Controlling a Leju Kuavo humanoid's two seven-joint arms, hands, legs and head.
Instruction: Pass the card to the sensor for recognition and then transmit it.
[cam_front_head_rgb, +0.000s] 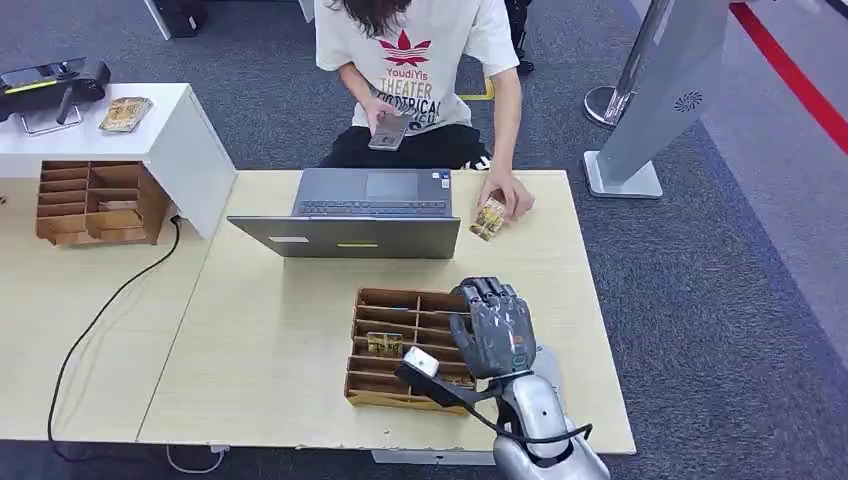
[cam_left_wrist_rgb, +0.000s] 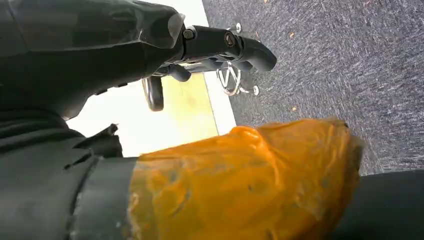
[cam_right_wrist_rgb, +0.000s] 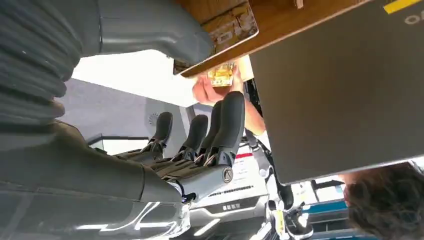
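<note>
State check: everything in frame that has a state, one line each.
Grey laptop: open, lid nearly upright.
Robot's right hand: open, above the wooden compartment tray.
Gold card in tray: lying in a slot, not held.
Person's gold card: held at the wooden table.

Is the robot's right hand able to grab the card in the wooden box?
Probably yes: the right hand hovers over the wooden box, open-topped, with the card lying beside its fingers, nothing covering it.
</note>
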